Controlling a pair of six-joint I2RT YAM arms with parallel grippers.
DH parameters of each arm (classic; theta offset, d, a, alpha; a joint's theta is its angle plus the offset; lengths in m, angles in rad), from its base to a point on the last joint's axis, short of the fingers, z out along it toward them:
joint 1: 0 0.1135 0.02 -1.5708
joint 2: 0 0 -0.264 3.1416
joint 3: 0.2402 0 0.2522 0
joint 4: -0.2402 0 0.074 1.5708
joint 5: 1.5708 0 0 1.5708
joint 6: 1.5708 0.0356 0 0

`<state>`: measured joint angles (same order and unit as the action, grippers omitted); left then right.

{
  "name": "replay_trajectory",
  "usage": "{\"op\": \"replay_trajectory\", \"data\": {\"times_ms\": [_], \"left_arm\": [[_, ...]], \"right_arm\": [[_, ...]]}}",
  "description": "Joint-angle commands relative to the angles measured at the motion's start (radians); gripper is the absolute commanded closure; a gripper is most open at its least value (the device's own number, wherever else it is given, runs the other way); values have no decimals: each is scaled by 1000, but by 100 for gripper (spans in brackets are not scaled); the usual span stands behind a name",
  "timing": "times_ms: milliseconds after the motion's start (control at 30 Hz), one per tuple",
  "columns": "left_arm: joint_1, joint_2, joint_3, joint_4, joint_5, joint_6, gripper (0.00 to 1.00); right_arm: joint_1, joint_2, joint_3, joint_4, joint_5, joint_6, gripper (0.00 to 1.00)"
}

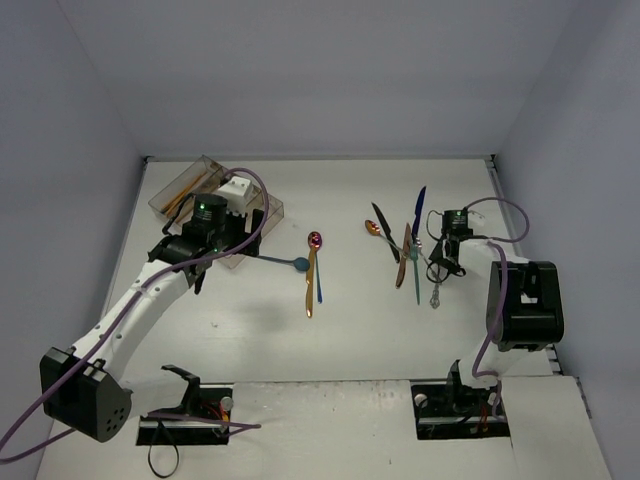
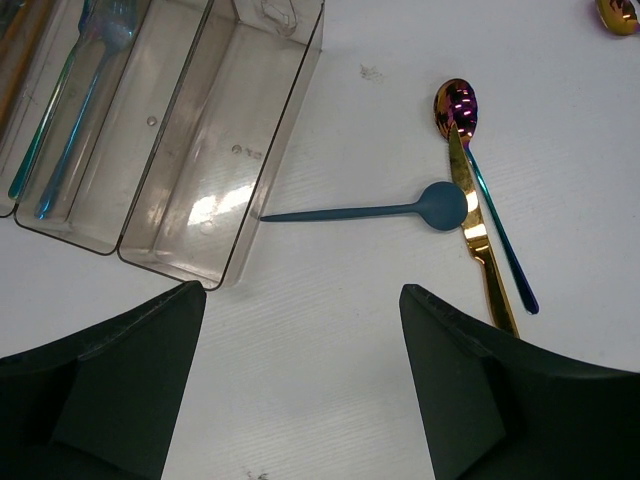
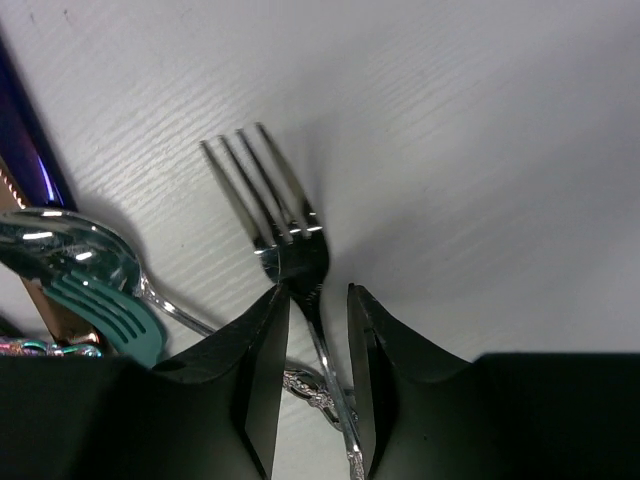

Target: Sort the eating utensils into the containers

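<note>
On the white bench [image 3: 500, 150], the silver fork [image 3: 285, 215] lies between the right pincer's [image 3: 318, 295] narrow, unclamped jaws, tines ahead, handle running back underneath.

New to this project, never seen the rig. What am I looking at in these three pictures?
Two robot arms bolted to a white table sort cutlery into a clear tray. The top picture looks down from above and behind: left arm on the left, right arm on the right. The other two come from a camera on each wrist, so the dark shapes at the bottom are that arm's own fingers. The left gripper is open and empty beside the tray, near a teal spoon, gold knife and iridescent spoon. The right gripper straddles a silver fork, jaws narrowly apart, not visibly clamped.
</note>
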<state>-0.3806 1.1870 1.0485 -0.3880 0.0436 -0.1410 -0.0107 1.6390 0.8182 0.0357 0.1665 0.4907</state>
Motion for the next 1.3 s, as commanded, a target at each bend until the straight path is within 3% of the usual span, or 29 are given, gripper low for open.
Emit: {"op": "replay_trajectory", "data": {"times_ms": [0, 300, 400, 567, 800, 1100, 1267], "left_arm": [[-7, -21, 28, 31, -5, 10, 24], [-7, -2, 33, 32, 23, 0, 24], [-7, 2, 33, 29, 24, 1, 24], [-7, 4, 28, 32, 22, 1, 24], [-7, 3, 25, 29, 11, 3, 24], [-7, 3, 28, 22, -2, 11, 24], [-7, -4, 28, 25, 1, 11, 24]], "right_arm": [[-13, -7, -35, -2, -16, 43, 77], [-9, -15, -80, -19, -44, 52, 95], [-8, -19, -68, -22, -38, 49, 91], [1, -27, -40, -83, -22, 47, 73], [5, -11, -17, -187, 8, 43, 71], [5, 67, 47, -247, -7, 29, 83], [5, 124, 79, -250, -30, 27, 97]]}}
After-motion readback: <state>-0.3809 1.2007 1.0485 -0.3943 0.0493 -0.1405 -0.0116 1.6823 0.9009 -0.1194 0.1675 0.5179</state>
